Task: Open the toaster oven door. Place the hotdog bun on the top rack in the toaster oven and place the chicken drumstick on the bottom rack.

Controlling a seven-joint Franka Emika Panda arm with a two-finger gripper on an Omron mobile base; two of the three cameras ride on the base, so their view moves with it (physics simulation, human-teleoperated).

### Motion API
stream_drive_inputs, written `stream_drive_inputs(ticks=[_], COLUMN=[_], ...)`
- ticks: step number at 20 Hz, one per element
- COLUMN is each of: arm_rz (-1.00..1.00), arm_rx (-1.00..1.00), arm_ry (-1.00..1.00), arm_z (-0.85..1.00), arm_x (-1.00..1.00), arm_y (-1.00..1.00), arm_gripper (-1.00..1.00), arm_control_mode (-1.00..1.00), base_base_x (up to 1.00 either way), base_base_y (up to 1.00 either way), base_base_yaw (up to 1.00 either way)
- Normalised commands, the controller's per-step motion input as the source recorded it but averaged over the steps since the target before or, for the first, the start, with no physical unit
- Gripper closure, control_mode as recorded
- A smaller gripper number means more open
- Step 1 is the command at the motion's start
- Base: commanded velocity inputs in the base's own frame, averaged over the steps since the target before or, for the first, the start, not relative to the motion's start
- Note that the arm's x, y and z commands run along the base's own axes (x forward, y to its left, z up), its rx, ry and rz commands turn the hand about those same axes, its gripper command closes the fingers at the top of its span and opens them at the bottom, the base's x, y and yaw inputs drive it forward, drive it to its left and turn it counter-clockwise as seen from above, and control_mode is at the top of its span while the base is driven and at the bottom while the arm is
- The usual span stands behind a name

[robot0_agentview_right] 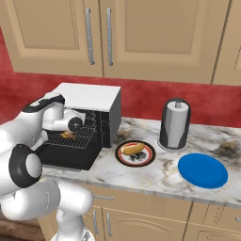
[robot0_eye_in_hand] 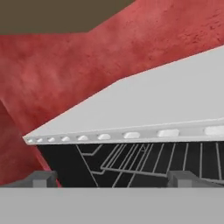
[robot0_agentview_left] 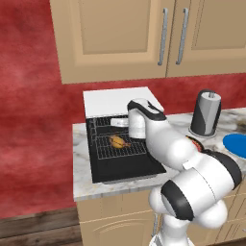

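Toaster oven [robot0_agentview_right: 89,101] stands left on the counter [robot0_agentview_right: 155,174], door [robot0_agentview_left: 126,169] lowered in front. Drumstick [robot0_agentview_left: 118,141] lies on a rack (which rack, unclear); paper towel holder [robot0_agentview_right: 174,124] stands right, plate [robot0_agentview_right: 202,170] before it.

No readable text, labels, brands, numbers or signs anywhere; toaster oven [robot0_agentview_right: 89,101] casing plain white, control strip blank at this resolution; paper towel holder [robot0_agentview_right: 174,124] beside it unmarked; cabinet doors [robot0_agentview_right: 141,33] above bare
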Motion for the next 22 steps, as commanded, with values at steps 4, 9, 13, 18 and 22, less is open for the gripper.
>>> stream_drive_inputs(ticks=[4, 9, 13, 18, 22], arm_rz=[0.00, 0.00, 0.00, 0.00, -0.01], arm_rx=[-0.11, -0.08, -0.04, -0.04, -0.10], arm_ry=[-0.18, -0.05, 0.02, 0.23, 0.42], arm_z=[-0.21, -0.28, -0.31, -0.46, -0.35], arm_x=[0.26, 0.55, 0.57, 0.41, -0.01], arm_y=[0.00, 0.00, 0.00, 0.00, 0.07], arm_gripper=[-1.00, -1.00, -1.00, -1.00, -1.00], arm_control_mode=[-1.00, -1.00, -1.00, -1.00, -1.00], base_base_x=[0.00, 0.00, 0.00, 0.00, 0.00], base_base_y=[0.00, 0.00, 0.00, 0.00, 0.00], base_base_yaw=[0.00, 0.00, 0.00, 0.00, 0.00])
